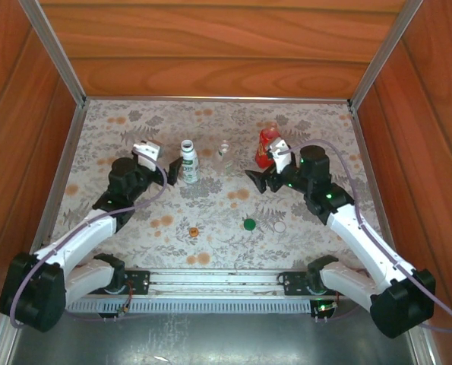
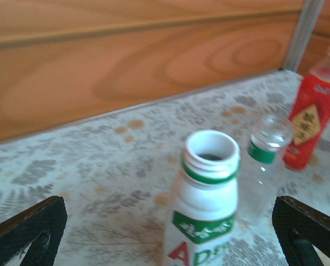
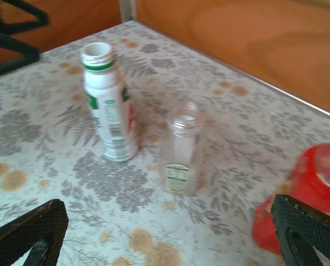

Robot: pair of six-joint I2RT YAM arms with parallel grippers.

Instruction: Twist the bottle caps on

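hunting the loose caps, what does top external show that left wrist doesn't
Top external: the small round green plastic cap, the white cap and the orange cap, loose on the mat. Left wrist: the open threaded mouth of the white plastic bottle with green label, close up. Both: that bottle, the tiny clear bottle and the red bottle.

Qty 3, uncapped: white bottle (image 1: 188, 161), clear bottle (image 1: 224, 149), red bottle (image 1: 267, 147). Qty 3, loose: orange cap (image 1: 194, 231), green cap (image 1: 249, 224), white cap (image 1: 279, 226).
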